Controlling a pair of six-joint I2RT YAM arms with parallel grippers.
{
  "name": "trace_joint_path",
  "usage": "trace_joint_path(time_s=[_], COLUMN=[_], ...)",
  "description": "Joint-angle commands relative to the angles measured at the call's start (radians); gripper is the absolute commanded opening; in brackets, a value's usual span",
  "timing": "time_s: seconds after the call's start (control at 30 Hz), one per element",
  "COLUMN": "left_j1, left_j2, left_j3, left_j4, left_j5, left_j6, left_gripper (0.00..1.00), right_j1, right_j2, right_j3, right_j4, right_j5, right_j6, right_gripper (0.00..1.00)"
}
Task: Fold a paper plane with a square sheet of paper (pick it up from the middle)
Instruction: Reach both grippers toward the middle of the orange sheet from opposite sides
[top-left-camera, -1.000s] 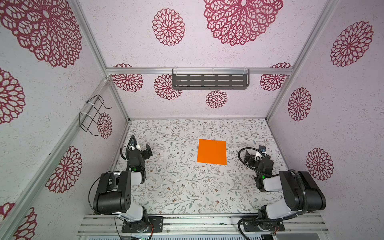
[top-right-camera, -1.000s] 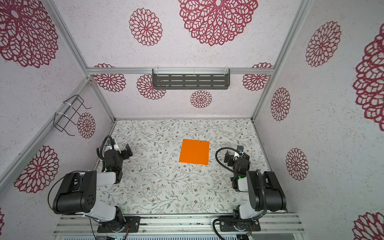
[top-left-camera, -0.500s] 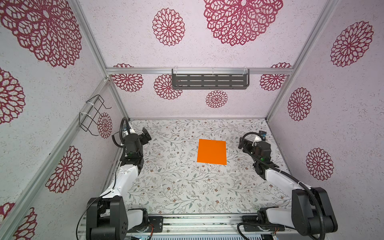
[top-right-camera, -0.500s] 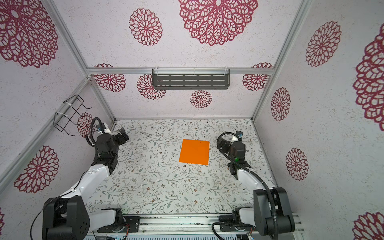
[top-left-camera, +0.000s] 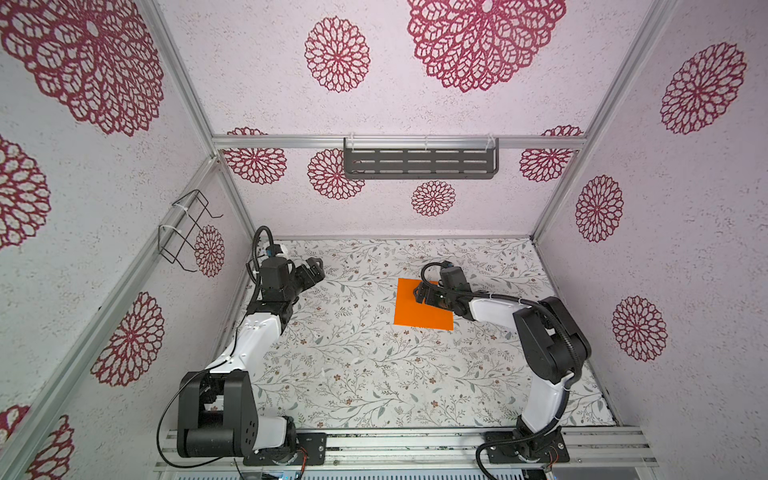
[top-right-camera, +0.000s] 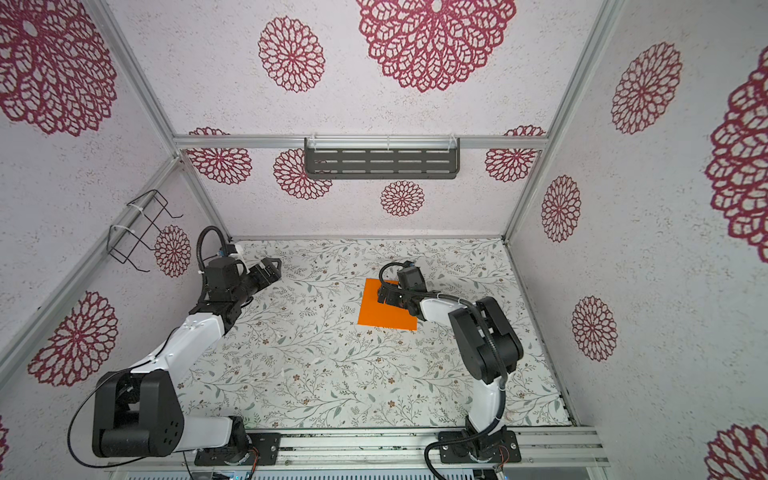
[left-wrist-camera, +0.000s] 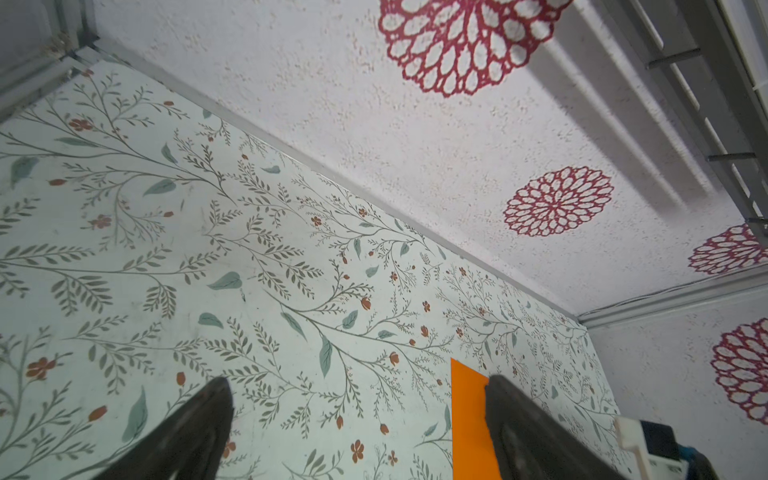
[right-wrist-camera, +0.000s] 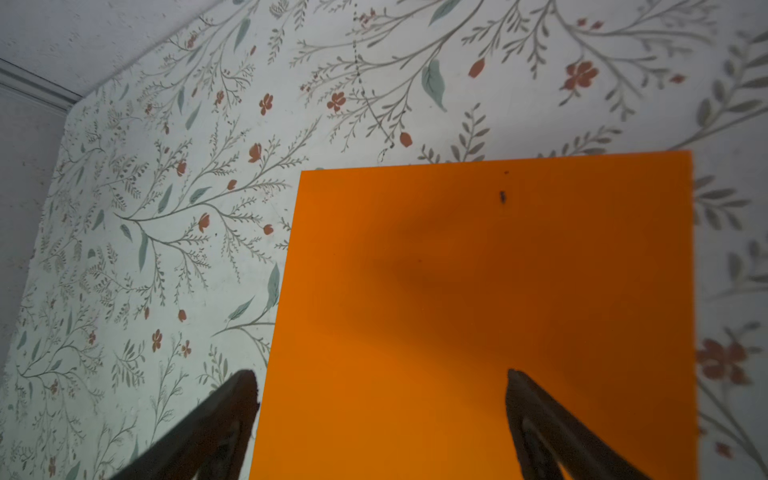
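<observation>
**R gripper (top-left-camera: 419, 293) jaws spread over the square sheet of paper (top-left-camera: 419, 316)**

R gripper (top-right-camera: 382, 296) sits above the far part of the sheet (top-right-camera: 384, 319) in both top views, arm reaching in from the right. Jaws wide apart, nothing btwn them. In the R wrist view (right-wrist-camera: 380, 374) one finger hangs over the orange, the other is right at the sheet's side edge over the table. I can't tell if the tips touch the paper; their shadow falls across its middle.

Sheet (right-wrist-camera: 457, 291) lies flat on the floral-print table (top-left-camera: 353, 365), a bit right of ctr and toward the back. No fold or crease visible. Small dark speck (right-wrist-camera: 503, 197) on it near one edge.

L gripper (top-left-camera: 318, 266) is up off the table at the far left, well apart from the sheet, pointing toward it. Jaws also wide, empty (left-wrist-camera: 358, 379); the L wrist view shows an orange strip (left-wrist-camera: 467, 415) beside one finger.

Grey slotted shelf (top-left-camera: 419, 163) on the back wall, wire rack (top-left-camera: 183, 228) on the left wall.
</observation>
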Motion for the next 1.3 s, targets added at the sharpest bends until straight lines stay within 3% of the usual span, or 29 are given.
trace_joint_path(time_s=[0.0,0.33,0.5,0.63,0.83,1.0,1.27], left_j1=[-0.002,-0.025,-0.058,-0.107,-0.209,-0.332,-0.418], left_j2=[0.02,0.081,0.105,0.151,0.228,0.245,0.311], left_j3=[0.026,0.065,0.077,0.087,0.092,0.074,0.073], left_j4=[-0.028,-0.107,-0.186,-0.232,-0.295,-0.388,-0.431], left_j5=[0.063,0.084,0.101,0.128,0.213,0.243,0.267], left_j6=[-0.03,-0.043,-0.072,-0.133,-0.291,-0.363,-0.365], left_gripper=[0.97,0.97,0.97,1.0,0.9,0.87,0.84], right_j1=[0.004,0.115,0.218,0.189,0.129,0.11,0.11], right_j2=[0.043,0.077,0.036,-0.047,-0.135,-0.095,-0.029], right_j3=[0.087,0.044,-0.014,0.004,-0.022,-0.002,0.034], right_j4=[-0.094,-0.182,-0.156,-0.098,-0.106,-0.238,-0.304], right_j5=[-0.036,-0.14,-0.27,-0.298,-0.282,-0.262,-0.289], right_j6=[0.002,-0.012,-0.035,0.003,0.026,-0.039,-0.062], right_gripper=[0.94,0.92,0.87,0.82,0.77,0.64,0.58])
